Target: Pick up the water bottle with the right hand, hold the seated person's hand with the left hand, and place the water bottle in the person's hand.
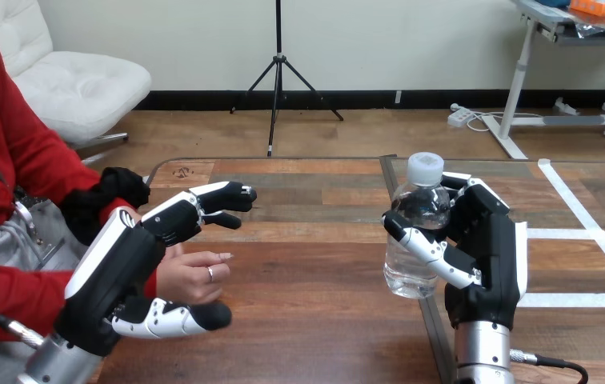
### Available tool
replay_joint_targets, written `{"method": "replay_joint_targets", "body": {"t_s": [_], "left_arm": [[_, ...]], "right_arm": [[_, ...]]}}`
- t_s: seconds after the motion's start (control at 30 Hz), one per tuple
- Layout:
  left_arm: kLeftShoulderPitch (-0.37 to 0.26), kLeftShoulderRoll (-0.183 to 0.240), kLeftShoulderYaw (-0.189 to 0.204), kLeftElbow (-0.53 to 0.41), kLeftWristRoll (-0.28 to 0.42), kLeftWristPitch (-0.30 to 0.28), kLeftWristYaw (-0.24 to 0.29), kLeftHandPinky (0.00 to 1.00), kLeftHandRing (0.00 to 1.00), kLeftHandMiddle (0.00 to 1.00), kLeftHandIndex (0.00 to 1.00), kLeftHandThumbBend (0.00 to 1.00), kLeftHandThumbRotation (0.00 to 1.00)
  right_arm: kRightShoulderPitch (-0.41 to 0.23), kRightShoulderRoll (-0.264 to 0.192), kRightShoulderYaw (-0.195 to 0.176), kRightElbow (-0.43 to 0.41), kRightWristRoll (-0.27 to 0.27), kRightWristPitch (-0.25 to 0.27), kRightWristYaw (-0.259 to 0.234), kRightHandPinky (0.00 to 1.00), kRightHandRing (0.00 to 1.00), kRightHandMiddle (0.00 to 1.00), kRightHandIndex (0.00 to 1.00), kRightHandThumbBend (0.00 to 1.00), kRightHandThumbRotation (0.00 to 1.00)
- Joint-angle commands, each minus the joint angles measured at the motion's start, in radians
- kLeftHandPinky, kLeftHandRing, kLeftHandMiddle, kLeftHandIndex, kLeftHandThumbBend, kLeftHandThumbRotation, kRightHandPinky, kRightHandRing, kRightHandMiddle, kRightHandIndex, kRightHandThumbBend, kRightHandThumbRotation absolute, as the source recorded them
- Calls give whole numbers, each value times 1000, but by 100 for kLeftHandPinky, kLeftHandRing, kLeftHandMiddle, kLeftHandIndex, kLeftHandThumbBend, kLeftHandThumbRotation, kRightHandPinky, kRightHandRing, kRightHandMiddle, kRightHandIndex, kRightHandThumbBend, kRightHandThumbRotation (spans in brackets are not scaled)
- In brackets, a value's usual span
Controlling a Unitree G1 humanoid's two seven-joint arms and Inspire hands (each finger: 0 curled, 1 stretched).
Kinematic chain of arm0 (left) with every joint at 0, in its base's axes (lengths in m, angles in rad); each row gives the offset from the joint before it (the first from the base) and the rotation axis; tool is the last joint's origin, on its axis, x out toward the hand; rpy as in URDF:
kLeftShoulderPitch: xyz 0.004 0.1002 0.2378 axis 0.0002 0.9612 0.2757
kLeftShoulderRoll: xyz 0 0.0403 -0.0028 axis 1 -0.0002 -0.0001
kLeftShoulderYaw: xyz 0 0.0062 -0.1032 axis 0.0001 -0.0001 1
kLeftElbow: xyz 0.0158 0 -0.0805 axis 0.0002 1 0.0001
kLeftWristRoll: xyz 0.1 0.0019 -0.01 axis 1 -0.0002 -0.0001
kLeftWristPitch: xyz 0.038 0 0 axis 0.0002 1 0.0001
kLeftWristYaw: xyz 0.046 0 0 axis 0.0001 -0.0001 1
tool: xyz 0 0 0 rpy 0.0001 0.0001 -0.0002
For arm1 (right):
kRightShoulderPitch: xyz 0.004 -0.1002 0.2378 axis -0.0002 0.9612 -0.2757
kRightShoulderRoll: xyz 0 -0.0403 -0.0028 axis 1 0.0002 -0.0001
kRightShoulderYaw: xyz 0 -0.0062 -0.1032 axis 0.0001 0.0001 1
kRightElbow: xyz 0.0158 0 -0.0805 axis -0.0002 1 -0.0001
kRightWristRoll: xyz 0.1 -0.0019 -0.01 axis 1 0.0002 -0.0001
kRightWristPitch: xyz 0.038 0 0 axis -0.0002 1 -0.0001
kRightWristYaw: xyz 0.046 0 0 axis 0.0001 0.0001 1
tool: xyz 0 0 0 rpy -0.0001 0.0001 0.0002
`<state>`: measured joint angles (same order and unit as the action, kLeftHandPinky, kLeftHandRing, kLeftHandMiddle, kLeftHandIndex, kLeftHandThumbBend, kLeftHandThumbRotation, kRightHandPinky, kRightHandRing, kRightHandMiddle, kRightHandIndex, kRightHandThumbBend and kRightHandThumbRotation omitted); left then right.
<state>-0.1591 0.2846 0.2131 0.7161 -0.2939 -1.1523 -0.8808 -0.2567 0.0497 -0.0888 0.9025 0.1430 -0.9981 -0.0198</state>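
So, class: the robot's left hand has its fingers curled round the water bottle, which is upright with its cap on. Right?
No, wrong hand: the head view shows the right hand with its fingers curled round the water bottle, which is upright with its cap on.

Person's hand [191, 276] at left side of table [315, 320], between fingers above and thumb below of left hand [115, 272]. Water bottle [418, 232] upright at table's right, well apart from person's hand; right hand [487, 252] just right of it, fingers wrapped round it.
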Motion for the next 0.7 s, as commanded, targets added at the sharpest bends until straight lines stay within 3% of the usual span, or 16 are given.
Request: {"method": "replay_joint_targets", "body": {"t_s": [0.0,0.23,0.33,0.67], "left_arm": [[-47,62,19,-8,115,-24,92,76,83,84,85,100,58],[-26,120,38,-48,293,-18,228,78,87,89,89,100,60],[-13,150,53,-81,406,5,304,79,89,91,91,100,61],[-40,282,40,-79,665,38,493,79,94,97,97,100,58]], "right_arm": [[-105,19,-17,1,6,-42,17,32,40,48,46,77,0],[-104,23,-22,9,-1,-42,28,33,41,48,46,76,0],[-104,24,-21,11,-3,-43,32,34,42,49,46,76,0],[-107,28,-19,23,-13,-58,37,35,43,49,46,74,0]]}}
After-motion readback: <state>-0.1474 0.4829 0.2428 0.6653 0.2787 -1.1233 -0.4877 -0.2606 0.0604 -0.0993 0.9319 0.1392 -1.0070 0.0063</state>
